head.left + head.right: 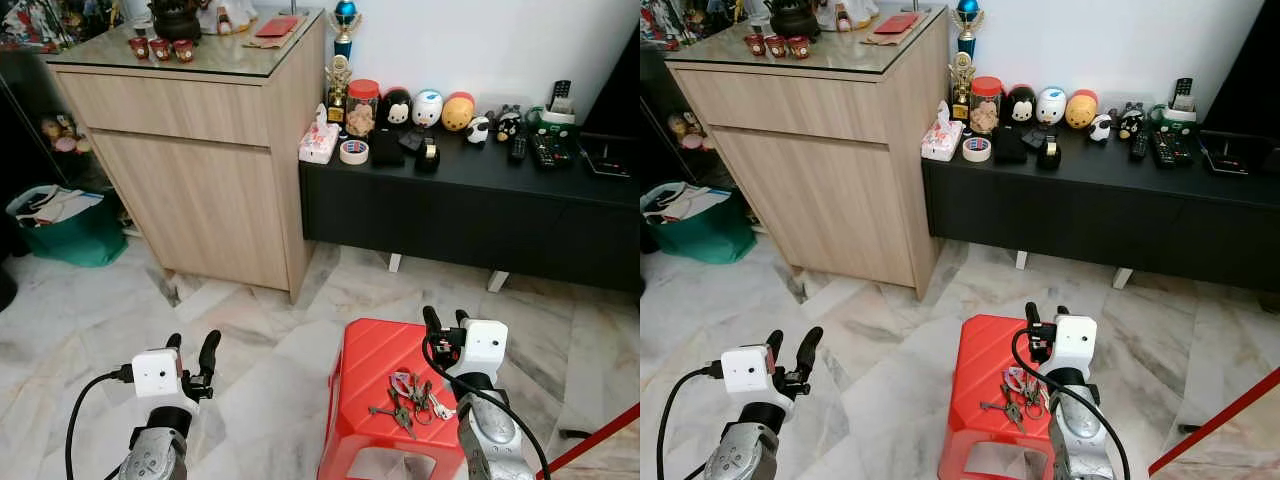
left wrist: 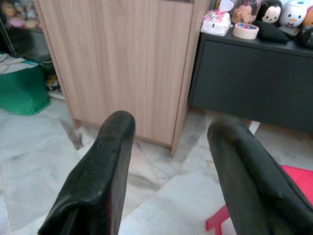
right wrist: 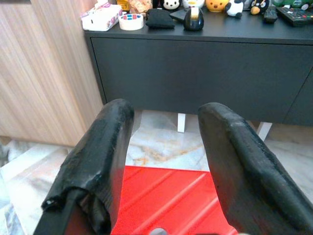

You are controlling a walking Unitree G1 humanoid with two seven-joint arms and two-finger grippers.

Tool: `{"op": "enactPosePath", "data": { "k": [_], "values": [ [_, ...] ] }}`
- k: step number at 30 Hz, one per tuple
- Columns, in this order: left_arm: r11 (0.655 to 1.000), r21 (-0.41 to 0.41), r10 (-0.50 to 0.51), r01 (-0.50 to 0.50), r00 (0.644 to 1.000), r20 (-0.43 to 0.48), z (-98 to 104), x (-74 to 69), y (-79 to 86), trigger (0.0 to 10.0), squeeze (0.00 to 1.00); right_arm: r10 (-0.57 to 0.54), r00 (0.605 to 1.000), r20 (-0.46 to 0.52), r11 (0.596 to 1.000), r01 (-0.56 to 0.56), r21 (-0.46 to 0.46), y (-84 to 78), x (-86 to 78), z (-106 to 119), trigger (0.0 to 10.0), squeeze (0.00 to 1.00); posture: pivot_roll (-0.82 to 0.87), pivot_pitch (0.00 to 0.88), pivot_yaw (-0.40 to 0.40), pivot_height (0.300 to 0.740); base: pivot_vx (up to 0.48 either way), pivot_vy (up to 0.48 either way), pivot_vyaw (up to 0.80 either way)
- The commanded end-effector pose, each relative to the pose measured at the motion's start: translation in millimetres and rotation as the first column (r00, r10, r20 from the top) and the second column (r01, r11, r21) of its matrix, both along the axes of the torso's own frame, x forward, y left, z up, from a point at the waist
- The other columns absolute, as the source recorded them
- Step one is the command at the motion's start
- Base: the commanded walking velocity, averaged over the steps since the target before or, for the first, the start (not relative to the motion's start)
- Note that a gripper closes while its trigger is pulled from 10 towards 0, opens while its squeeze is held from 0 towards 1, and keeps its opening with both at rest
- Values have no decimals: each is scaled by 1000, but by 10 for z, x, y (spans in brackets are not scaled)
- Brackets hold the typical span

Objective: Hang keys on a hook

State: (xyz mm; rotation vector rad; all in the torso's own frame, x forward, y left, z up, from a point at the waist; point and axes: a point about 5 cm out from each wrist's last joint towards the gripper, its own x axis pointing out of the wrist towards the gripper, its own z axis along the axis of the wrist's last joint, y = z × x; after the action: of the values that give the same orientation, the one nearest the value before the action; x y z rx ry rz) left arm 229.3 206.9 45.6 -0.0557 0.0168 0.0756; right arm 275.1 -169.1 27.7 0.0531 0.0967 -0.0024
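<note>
Bunch of metal keys on rings (image 1: 408,398) lying flat on top of red ribbed plastic stool (image 1: 365,372), toward the stool's right-hand side. Bunch spread loosely; long axis running roughly from the stool's near-left to its far-right, with the darker key blades fanned out toward the near-left and the rings and pale tag toward the right. Exact pointing of single keys too small to tell.

Right gripper (image 1: 446,319) held above the stool's right part, just beyond the keys, black fingers (image 3: 104,147) parted wide and aimed forward at the low black cabinet (image 1: 470,215). Released, grasping nothing, touching nothing; red stool top visible between the fingers in the right wrist view.

Left gripper (image 1: 192,347) raised over the marble-patterned tile floor (image 1: 260,340), well apart from the stool, fingers likewise spread wide and empty, aimed at the light wooden sideboard with glass top (image 1: 200,150).
</note>
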Motion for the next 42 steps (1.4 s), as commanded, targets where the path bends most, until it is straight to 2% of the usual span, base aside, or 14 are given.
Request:
{"op": "enactPosePath", "data": {
  "k": [1,12,35,42],
  "values": [
    [1000,3,-12,12,1000,-4,9,0,-17,10000,0,-18,999,-42,1000,18,15,-3,-4,-53,10000,0,94,70,8,676,0,0,0],
    [1000,1,-12,12,1000,-7,9,5,-21,10000,0,3,999,-47,1000,-4,-16,17,-4,-65,10000,0,96,70,7,612,0,0,0],
    [999,-19,-26,25,999,-24,0,37,-81,10000,0,26,998,-55,999,-28,-32,54,-38,-99,10000,0,92,71,11,612,0,0,0],
    [999,-23,-31,30,999,-36,-21,33,-88,10000,0,51,996,-70,995,-57,-84,74,-50,-124,10000,0,90,70,11,612,0,0,377]
  ]
}}
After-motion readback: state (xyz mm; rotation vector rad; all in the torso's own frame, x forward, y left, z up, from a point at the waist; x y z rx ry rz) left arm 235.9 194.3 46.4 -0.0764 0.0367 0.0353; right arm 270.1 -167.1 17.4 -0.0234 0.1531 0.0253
